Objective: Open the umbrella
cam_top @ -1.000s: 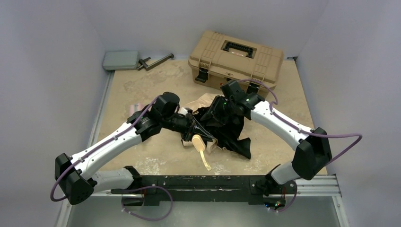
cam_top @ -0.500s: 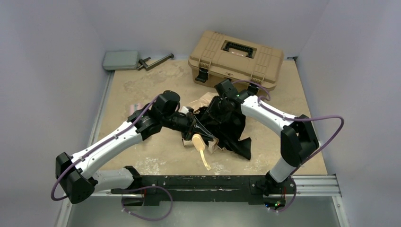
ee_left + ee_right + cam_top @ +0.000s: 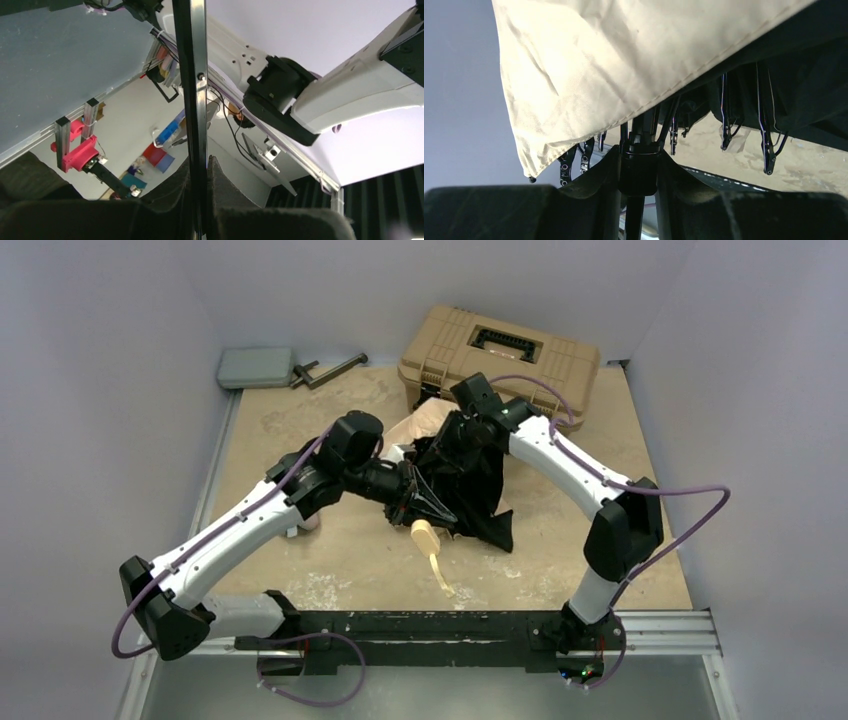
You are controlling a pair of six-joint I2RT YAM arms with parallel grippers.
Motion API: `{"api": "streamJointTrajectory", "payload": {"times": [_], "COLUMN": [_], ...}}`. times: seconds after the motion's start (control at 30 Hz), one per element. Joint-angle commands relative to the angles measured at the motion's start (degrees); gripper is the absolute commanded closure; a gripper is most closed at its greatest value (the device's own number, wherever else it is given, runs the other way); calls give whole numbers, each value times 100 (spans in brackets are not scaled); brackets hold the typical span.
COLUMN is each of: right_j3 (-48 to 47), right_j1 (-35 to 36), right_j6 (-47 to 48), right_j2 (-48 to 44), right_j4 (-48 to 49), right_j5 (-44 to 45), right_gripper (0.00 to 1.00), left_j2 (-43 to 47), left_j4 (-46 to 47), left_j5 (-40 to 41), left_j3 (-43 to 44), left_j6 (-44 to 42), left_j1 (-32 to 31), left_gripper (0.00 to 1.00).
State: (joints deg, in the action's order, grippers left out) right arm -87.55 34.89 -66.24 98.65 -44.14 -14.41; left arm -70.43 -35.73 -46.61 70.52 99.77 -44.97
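Observation:
The umbrella (image 3: pixel 465 485) hangs half unfolded between my two arms, above the middle of the sandy table. Its black underside and ribs (image 3: pixel 769 140) show beneath the beige fabric (image 3: pixel 589 65). The cream knob handle (image 3: pixel 425 535) and its strap dangle towards the near edge. My left gripper (image 3: pixel 408 498) is shut on the thin black shaft (image 3: pixel 194 100) just above the handle; the left wrist view (image 3: pixel 198 167) shows the shaft pinched between the pads. My right gripper (image 3: pixel 462 440) is at the far end, and its fingers (image 3: pixel 638 160) press on both sides of the black runner collar (image 3: pixel 639 172) under the ribs.
A tan toolbox (image 3: pixel 500 355) stands at the back, just beyond the right wrist. At the back left lie a grey flat case (image 3: pixel 256 367) and a dark metal tool (image 3: pixel 330 370). A black rail (image 3: pixel 450 625) runs along the near edge.
My right gripper has narrowed onto the runner, and its arm has moved farther away and left. The canopy was drawn that way and the handle rose a little. The left gripper kept its hold.

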Motion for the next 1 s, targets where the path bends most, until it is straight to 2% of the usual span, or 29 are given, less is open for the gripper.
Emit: {"api": "streamJointTrajectory", "payload": {"times": [0.0, 0.1, 0.2, 0.33, 0.47, 0.5, 0.53, 0.63, 0.87, 0.97], "right_j3": [-1239, -2255, -3102, -3270, -2968, -2905, -2819, -2662, -1809, -1537], "right_j1": [-17, -39, -44, -48, -45, -44, -52, -54, -63, 42], "right_j6": [273, 418, 545, 587, 690, 723, 788, 973, 976, 1133], "right_j2": [-46, 83, 159, -77, -377, -447, -531, -713, -1207, -1556], "right_j4": [-75, -353, -238, 383, 786, 833, 912, 1270, 2141, 2339], "right_j5": [282, 437, 548, 666, 917, 938, 959, 998, 1067, 1769], "right_gripper": [100, 100, 100, 100, 100, 100, 100, 100, 100, 100], "left_j2": [-147, -387, -508, -445, -396, -393, -376, -397, -380, -326], "left_j4": [338, -165, -512, -39, 953, 1080, 1120, 1120, 365, 457], "left_j5": [-1067, -1232, -1242, -1021, -894, -861, -802, -688, -484, -427], "left_j3": [856, 1394, 1649, 1389, 874, 807, 765, 710, 829, 695], "left_j6": [-918, -1472, -1898, -1892, -1469, -1411, -1403, -1446, -1969, -1956], "left_j1": [-53, -52, -52, -48, -39, -36, -31, -31, 59, 138], "left_gripper": [100, 100, 99, 78, 67, 68, 74, 98, 100, 100]}}
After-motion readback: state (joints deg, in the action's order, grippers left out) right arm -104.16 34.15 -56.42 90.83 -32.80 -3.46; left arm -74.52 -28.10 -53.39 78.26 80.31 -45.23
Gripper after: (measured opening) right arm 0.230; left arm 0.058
